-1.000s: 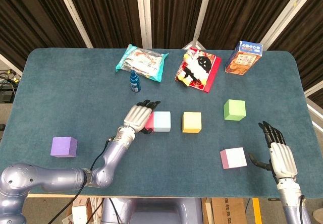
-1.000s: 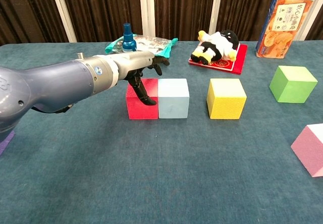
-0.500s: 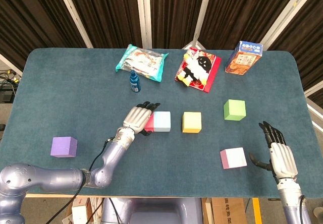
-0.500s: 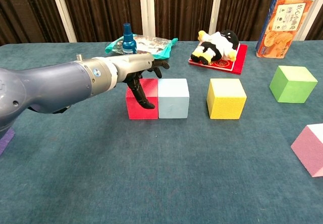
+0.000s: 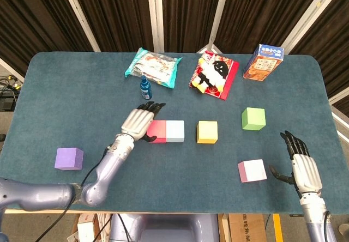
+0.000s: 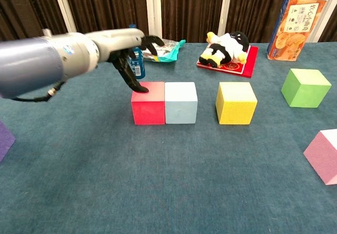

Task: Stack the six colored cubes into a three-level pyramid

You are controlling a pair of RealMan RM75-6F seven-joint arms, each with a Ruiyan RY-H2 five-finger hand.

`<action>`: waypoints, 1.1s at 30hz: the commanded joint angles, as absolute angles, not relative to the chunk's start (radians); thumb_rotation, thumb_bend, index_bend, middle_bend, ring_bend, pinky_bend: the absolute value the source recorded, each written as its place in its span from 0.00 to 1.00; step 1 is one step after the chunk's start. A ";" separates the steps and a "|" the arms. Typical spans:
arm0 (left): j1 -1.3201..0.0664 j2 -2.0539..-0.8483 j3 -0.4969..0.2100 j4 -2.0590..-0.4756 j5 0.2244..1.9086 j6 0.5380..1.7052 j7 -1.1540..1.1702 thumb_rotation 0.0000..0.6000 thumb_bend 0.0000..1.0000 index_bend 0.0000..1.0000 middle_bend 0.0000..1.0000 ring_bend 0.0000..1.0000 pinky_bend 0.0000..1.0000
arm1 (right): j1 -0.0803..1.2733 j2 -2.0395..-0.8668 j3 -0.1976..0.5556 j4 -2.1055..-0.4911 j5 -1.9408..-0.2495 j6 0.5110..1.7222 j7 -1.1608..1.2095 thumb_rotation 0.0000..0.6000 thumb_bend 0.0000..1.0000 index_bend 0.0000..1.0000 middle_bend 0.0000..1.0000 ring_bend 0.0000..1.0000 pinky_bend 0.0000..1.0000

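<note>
The red cube (image 5: 157, 131) (image 6: 148, 103) and the light blue cube (image 5: 175, 131) (image 6: 180, 103) stand side by side, touching, at mid-table. A yellow cube (image 5: 207, 132) (image 6: 236, 103) sits a small gap to their right. The green cube (image 5: 253, 119) (image 6: 306, 87) is further right. Near the front right lies the pink cube (image 5: 252, 171) (image 6: 324, 155), and the purple cube (image 5: 69, 158) (image 6: 4, 139) lies at the front left. My left hand (image 5: 139, 122) (image 6: 126, 47) hovers just left of and above the red cube, fingers apart, holding nothing. My right hand (image 5: 299, 165) is open beside the pink cube.
Along the back stand a snack bag (image 5: 153, 66), a small blue bottle (image 5: 145, 88) close behind my left hand, a plush toy on a red card (image 5: 214, 74) and a biscuit box (image 5: 263, 62). My right hand is by the table's front right edge.
My left hand has come off the red cube and drawn up and to the left. The red cube stays against the light blue one. The right hand has not moved.
</note>
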State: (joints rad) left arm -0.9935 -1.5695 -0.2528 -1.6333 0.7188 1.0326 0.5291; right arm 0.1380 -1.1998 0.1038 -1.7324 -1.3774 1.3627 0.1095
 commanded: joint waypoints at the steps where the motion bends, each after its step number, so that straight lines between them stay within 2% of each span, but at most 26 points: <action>1: -0.933 -1.464 -0.234 -1.741 0.766 1.101 0.527 1.00 0.23 0.00 0.09 0.07 0.14 | 0.138 -1.201 0.106 -1.731 -1.375 1.363 0.107 1.00 0.33 0.00 0.00 0.00 0.00; 7: -0.826 -1.295 -0.188 -1.891 0.830 1.205 0.512 1.00 0.17 0.00 0.08 0.06 0.13 | 0.141 -1.205 0.106 -1.737 -1.369 1.360 0.085 1.00 0.33 0.00 0.00 0.00 0.00; 11: -0.735 -1.184 -0.136 -1.962 0.932 1.275 0.466 1.00 0.15 0.00 0.06 0.04 0.11 | 0.143 -1.209 0.109 -1.744 -1.369 1.367 0.060 1.00 0.33 0.00 0.00 0.00 0.00; 21: -0.522 -1.037 -0.030 -2.009 1.138 1.439 0.313 1.00 0.14 0.00 0.05 0.04 0.11 | 0.188 -1.202 0.152 -1.816 -1.392 1.374 -0.047 1.00 0.33 0.00 0.00 0.00 0.00; 27: -0.463 -0.977 -0.029 -2.012 1.184 1.459 0.232 1.00 0.14 0.00 0.05 0.04 0.11 | 0.298 -1.167 0.186 -1.903 -1.365 1.230 -0.162 1.00 0.33 0.00 0.00 0.00 0.00; 33: -0.447 -0.963 -0.049 -2.002 1.196 1.437 0.197 1.00 0.14 0.00 0.05 0.04 0.11 | 0.451 -1.188 0.240 -1.952 -1.282 1.067 -0.303 1.00 0.33 0.00 0.00 0.00 0.00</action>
